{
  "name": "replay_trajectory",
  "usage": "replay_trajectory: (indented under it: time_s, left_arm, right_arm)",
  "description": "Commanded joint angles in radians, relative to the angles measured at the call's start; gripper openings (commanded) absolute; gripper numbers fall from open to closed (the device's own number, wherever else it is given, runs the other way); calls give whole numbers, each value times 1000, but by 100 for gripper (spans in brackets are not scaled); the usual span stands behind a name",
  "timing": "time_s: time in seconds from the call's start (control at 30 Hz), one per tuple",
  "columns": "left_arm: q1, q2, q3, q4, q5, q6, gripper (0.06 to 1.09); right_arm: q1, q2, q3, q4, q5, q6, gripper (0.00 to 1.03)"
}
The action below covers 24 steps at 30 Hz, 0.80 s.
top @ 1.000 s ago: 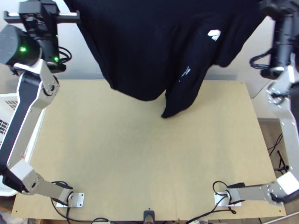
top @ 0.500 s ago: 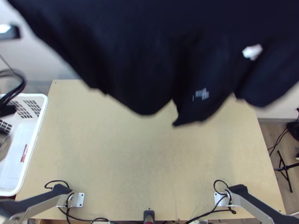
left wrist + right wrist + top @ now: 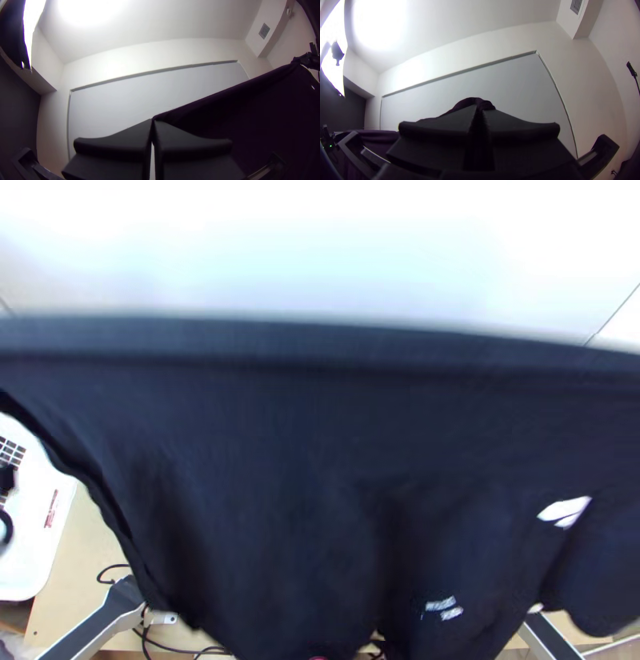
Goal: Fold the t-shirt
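Left gripper (image 3: 152, 120): fingers together, clamped on a corner of the dark t-shirt (image 3: 280, 444). Right gripper (image 3: 479, 110): fingers together as well, with a bunch of the same cloth pinched at the tips and rising slightly above them. The t-shirt is off the table, suspended between the two. In the top view its upper edge runs nearly level across the whole frame, left side to right side — drawn fairly taut, by appearance. That edge is the long axis, running from one gripper to the other; each has its own end, so neither arm is favoured as nearer. The body hangs from it toward the bottom of the frame, uneven at the hem, with white patches (image 3: 564, 510) at lower right. Outward of the cloth, the light wooden table (image 3: 88, 548) shows at lower left, beside a white basket (image 3: 32, 556). Assessment: folding proper is not begun; the next move likely calls for lowering both ends together — uneven lowering could skew or crumple the hem.
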Motion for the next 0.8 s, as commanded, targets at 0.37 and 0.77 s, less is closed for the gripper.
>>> replay_trajectory:
  time_s: [0.37, 0.77]
  left_arm:
    - [-9, -413, -1119, 315, 17, 93, 9]
    - [178, 263, -864, 508, 54, -213, 9]
  right_arm:
    - [99, -456, -1261, 249, -86, -242, 3]
    - [-22, 279, -1258, 774, -114, -190, 3]
